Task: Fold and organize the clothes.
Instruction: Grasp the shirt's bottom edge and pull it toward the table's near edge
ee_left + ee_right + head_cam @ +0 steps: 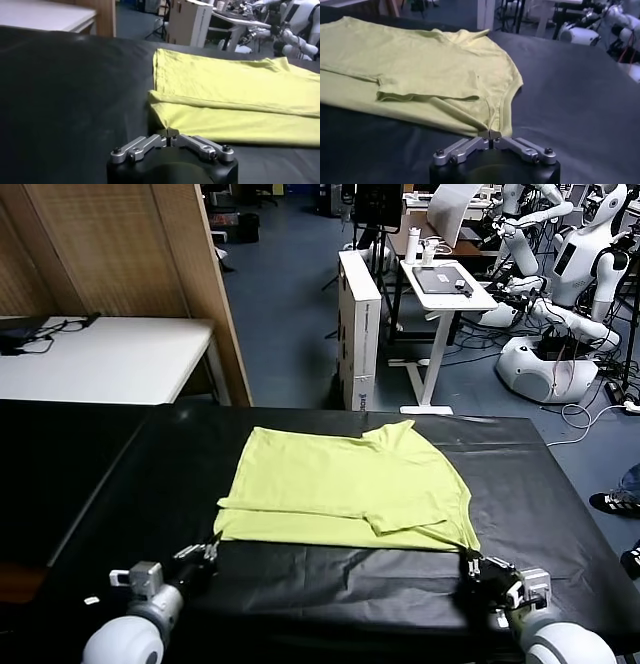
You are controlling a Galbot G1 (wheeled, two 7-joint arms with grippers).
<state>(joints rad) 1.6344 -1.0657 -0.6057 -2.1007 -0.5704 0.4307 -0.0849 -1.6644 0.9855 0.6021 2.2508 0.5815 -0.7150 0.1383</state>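
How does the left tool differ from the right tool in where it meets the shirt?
The left tool is at the near left corner of the T-shirt, on a folded edge; the right tool is at the near right corner, by the neckline. Both are closed, fingertips pinched on fabric, low over the black table cover.

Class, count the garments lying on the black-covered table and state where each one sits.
1. A single lime T-shirt lies partly folded at the middle of the black table cover. The left gripper and right gripper pinch its two near corners. Nothing suggests another beneath.
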